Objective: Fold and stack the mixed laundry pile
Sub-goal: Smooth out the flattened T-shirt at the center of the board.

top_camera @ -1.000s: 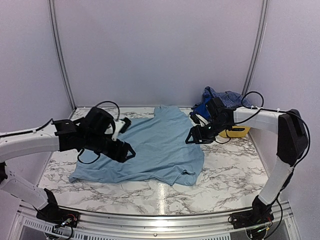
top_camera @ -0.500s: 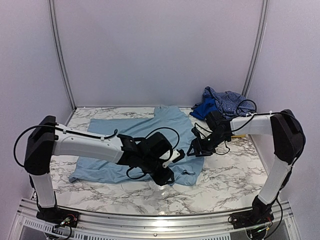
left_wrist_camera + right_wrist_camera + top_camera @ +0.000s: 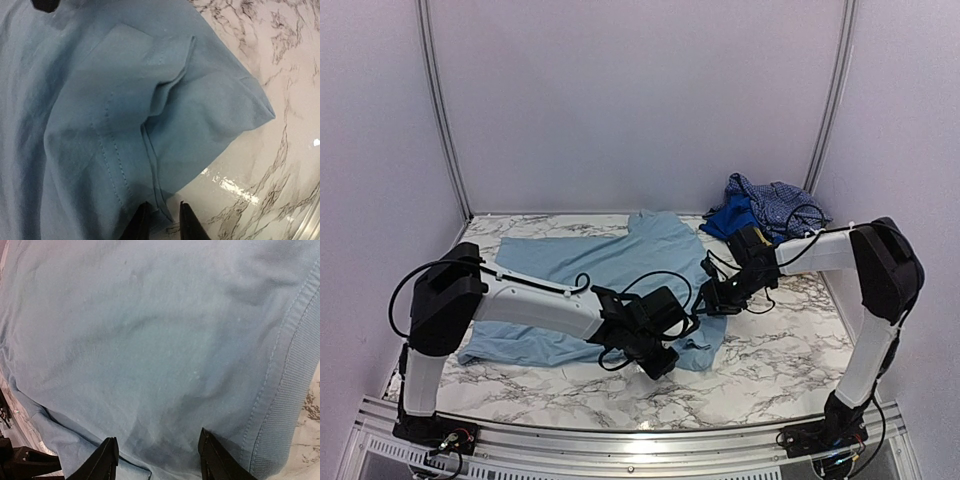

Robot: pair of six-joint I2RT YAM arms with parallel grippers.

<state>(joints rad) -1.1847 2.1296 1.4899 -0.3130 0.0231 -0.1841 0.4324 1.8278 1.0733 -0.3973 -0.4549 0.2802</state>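
1 pale blue T-shirt (image 3: 620,265), 1 checked shirt (image 3: 775,198), 1 royal-blue piece (image 3: 728,216) at 1 o'clock, 2 arms: left arm (image 3: 535,302), right arm (image 3: 820,245)

L gripper (image 3: 163,212) (jaws slightly apart) at T-shirt (image 3: 125,110) sleeve hem.

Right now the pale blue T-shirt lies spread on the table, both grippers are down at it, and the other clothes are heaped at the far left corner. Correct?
Wrong corner: the top external view shows the other clothes heaped at the far right. The pale blue T-shirt does lie spread on the table, with the left gripper and right gripper down at it.
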